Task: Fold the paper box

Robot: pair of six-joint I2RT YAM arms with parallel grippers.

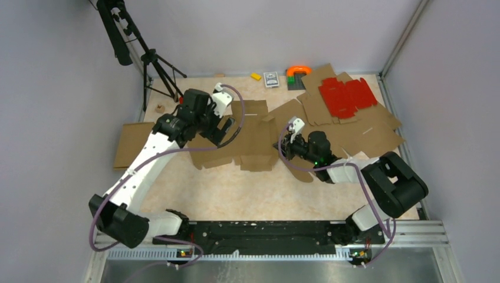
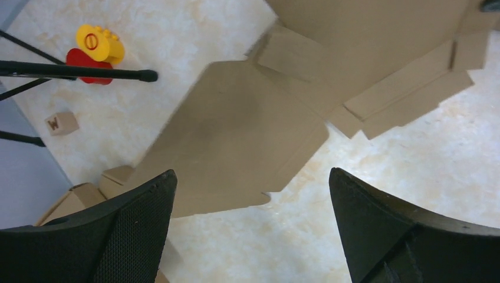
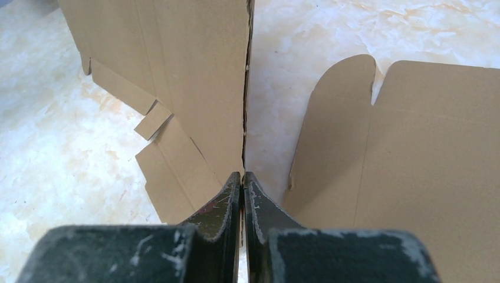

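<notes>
From above, the left arm covers the left part of the paper box, which lies in the middle of the counter, so its outline there is hard to follow. The left pincer hangs over that side with its jaws spread wide and nothing between them; below it lie a broad flap and creased side strips, and the box's upper panel runs out of the wrist picture. The right pincer is closed tight on a thin edge of the paper box, seen edge-on as a dark line running away from the fingertips. From above, its tips are lost behind the wrist. To the right of this grip lies a brown sheet with a rounded tab; whether it belongs to the box I cannot tell. Bare counter lies open between the box and the arm bases. The far right is crowded with a stack of brown sheets under a red sheet. At the left stand a tripod leg, a yellow and red toy and a lettered block.
</notes>
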